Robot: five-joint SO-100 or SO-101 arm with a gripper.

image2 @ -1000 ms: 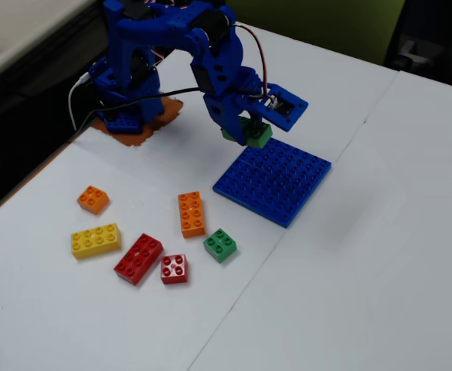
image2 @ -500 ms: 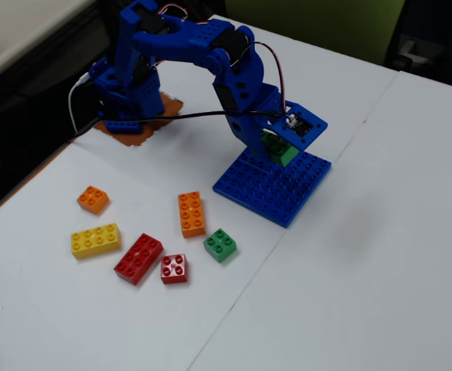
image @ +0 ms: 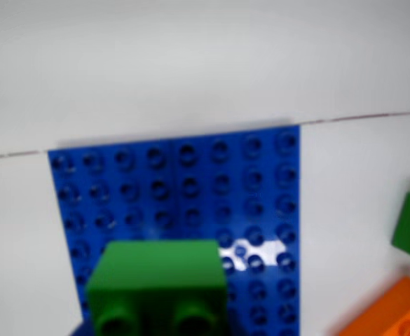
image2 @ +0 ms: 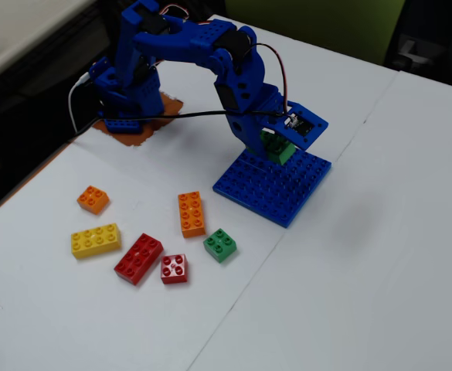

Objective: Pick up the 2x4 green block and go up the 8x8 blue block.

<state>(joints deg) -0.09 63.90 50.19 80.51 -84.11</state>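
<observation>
The 2x4 green block is held in my gripper, which is shut on it. It hangs over the far part of the 8x8 blue block, a flat studded baseplate on the white table. I cannot tell whether the green block touches the plate. In the wrist view the green block fills the bottom middle, with the blue baseplate spread out behind it. My fingers barely show in the wrist view.
Loose bricks lie left of the plate in the fixed view: a small green four-stud brick, an orange brick, a red brick, a small red one, a yellow one, a small orange one. The arm's base stands far left.
</observation>
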